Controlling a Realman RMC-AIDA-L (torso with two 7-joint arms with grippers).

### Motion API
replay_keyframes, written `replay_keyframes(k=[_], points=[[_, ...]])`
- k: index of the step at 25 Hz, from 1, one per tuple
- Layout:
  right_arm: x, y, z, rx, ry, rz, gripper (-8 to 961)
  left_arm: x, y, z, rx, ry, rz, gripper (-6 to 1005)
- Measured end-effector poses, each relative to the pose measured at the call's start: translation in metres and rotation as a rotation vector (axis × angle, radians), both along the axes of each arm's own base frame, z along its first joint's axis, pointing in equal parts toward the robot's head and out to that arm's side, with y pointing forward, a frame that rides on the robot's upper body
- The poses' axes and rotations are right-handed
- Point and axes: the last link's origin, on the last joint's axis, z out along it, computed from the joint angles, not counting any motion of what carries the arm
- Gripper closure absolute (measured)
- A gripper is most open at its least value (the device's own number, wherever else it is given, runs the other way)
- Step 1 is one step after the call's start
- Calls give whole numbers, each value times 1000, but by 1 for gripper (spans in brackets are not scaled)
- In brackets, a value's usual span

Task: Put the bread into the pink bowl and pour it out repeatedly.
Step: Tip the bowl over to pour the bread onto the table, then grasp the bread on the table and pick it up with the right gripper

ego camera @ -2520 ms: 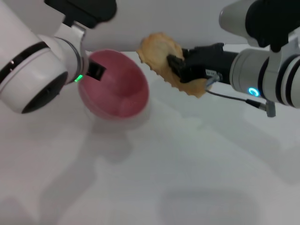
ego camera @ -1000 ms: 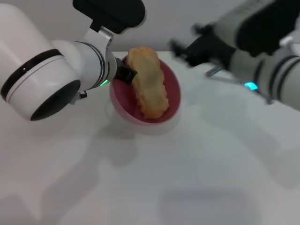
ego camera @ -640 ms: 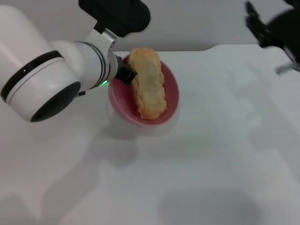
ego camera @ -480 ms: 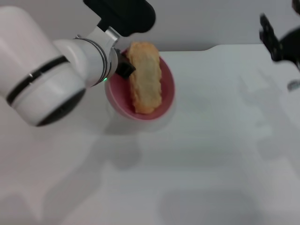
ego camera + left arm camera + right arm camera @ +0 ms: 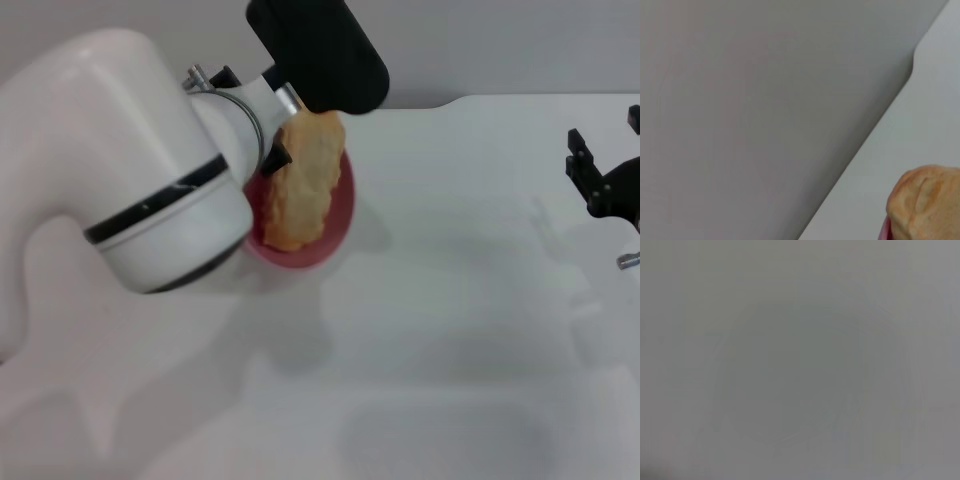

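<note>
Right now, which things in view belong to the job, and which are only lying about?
Belong to the job:
- bread, lying in the bowl
- pink bowl, tilted, held at its rim by the left tool
- right tool, empty, off at the right edge

Only lying about:
- nothing; only the white table is there

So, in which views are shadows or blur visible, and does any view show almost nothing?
Head view: soft grey shadows lie on the table under the pink bowl with the bread. Left wrist view: mostly a featureless grey surface, one end of the bread at a corner. Right wrist view: only flat grey with a faint darker patch.
</note>
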Motion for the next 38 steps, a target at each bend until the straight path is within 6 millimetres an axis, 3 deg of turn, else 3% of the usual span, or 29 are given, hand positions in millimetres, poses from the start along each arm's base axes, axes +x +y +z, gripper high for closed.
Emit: replay_keyframes(k=[16, 27, 31, 38], points=[[12, -4, 2, 40, 81, -47, 310, 4, -20, -21, -86, 288, -176, 952], [9, -5, -4, 25, 106, -51, 310, 7, -24, -22, -71, 413, -277, 952], [3, -4, -8, 8, 137, -58, 311, 7, -17, -14, 0, 321, -215, 952], [-25, 14, -11, -142, 151, -154, 311, -4, 9, 35, 198, -11, 94, 952]])
